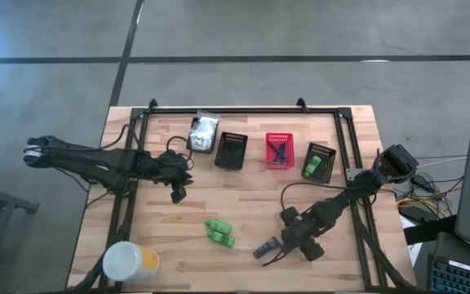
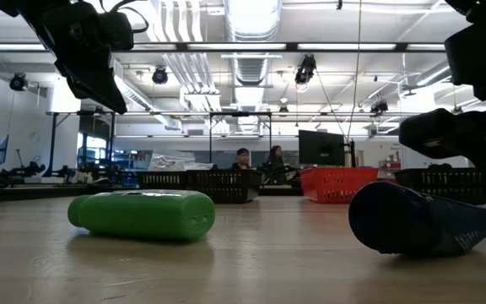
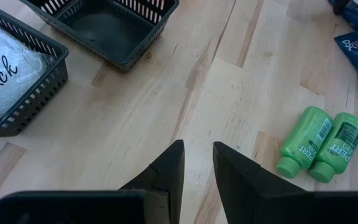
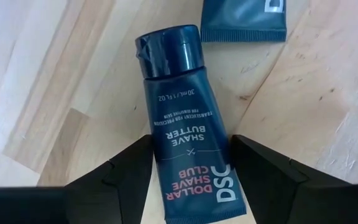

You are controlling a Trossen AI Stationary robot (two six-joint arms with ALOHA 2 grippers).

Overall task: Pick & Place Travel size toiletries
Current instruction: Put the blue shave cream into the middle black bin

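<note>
Bright even overhead light, ceiling strip lamps (image 2: 251, 17) glaring, soft shadows on table (image 1: 243, 204), near objects blurred

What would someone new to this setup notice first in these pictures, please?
Probably the dark blue shave butter tube lying between the open fingers of the right gripper near the table's front right. Next come the two bright green bottles side by side at front centre, with the left gripper hanging above bare wood to their left. Along the back sits a row of baskets, the red basket standing out.
</note>
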